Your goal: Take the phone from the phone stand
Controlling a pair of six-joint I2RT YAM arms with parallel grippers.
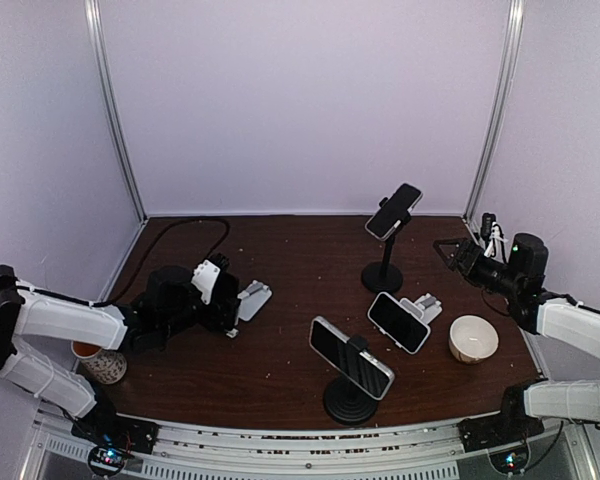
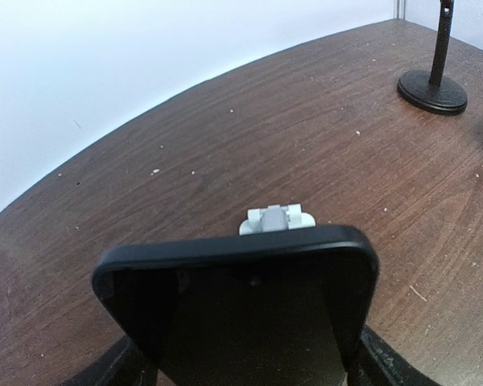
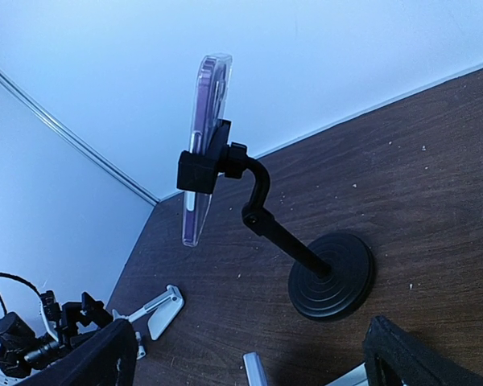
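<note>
Black phone (image 2: pixel 241 305) leans on a small white stand (image 2: pixel 277 219), left on the worktop (image 1: pixel 280 260). Left pincer (image 2: pixel 243 366) straddles it, grip unclear. Right pincer (image 1: pixel 448 252) spread. Patterned cup (image 1: pixel 105 365) near left, contents unclear; white bowl (image 1: pixel 473 338) near right.

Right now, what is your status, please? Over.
Left gripper around black phone, grip unconfirmed. Right gripper open, empty. White stand just behind phone. Nothing in the way.
</note>
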